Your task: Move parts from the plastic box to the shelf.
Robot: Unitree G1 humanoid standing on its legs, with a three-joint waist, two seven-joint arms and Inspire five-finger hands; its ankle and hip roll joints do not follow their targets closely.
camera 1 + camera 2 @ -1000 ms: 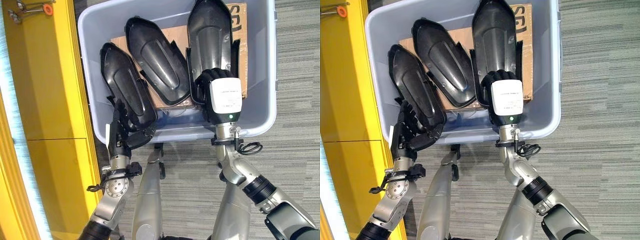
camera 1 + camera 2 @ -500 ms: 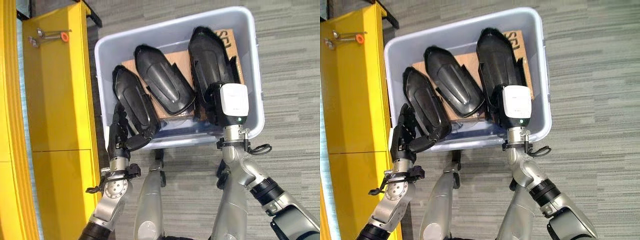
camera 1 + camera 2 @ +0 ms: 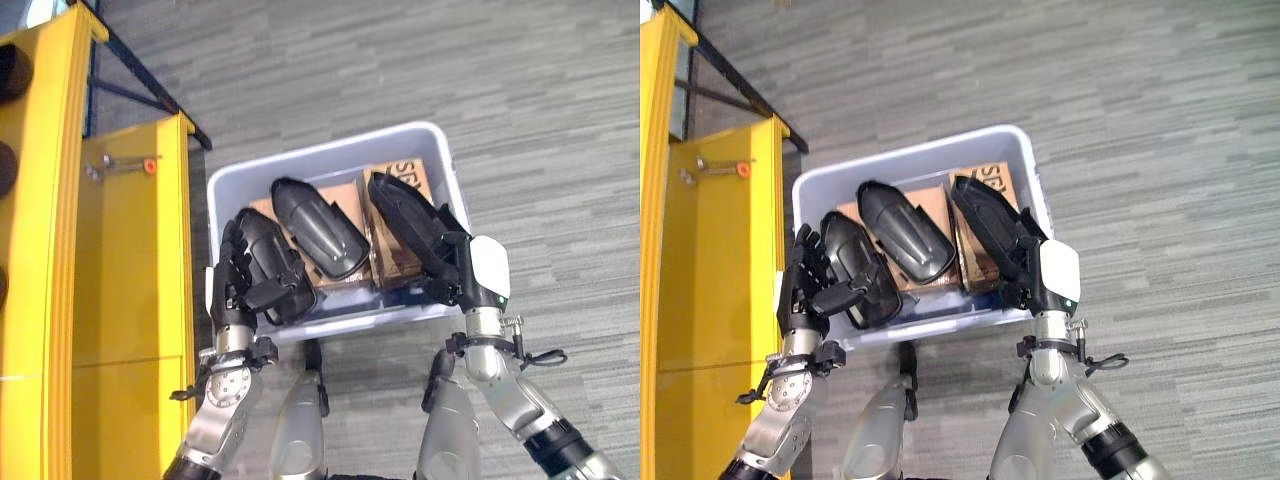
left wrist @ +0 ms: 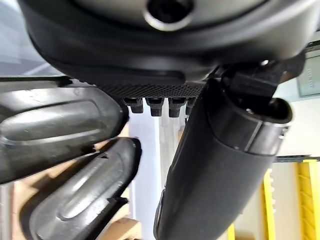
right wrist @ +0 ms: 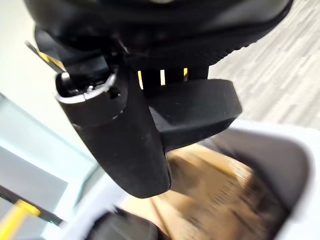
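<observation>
Standing along the robot's left side, a yellow shelf (image 3: 130, 260) is the biggest thing in sight, its flat face carrying a small metal fitting with an orange tip (image 3: 148, 165), and grey striped carpet (image 3: 420, 70) spreads around it. Just beside the shelf sits the pale blue-grey plastic box (image 3: 228, 178), which holds 3 long black moulded parts lying over brown cardboard (image 3: 393, 245) on its bottom. The left part (image 3: 262, 258) lies against the box wall nearest the shelf, and the left hand (image 3: 236, 280) is open by its near end, fingers spread and the thumb over the part's face; the left wrist view shows the thumb lying alongside the ribbed black shell. The middle part (image 3: 320, 228) rests untouched on the cardboard between the other 2, its narrow end pointing away from the robot. The right part (image 3: 415, 228) is tilted, its near end lifted to the box's near rim, where the right hand (image 3: 470, 278) closes on it; the white cover on the back of that hand faces the camera, and the right wrist view shows the thumb clamped against a black edge of the part with the cardboard and the box wall beyond. All 3 parts are in the box.
</observation>
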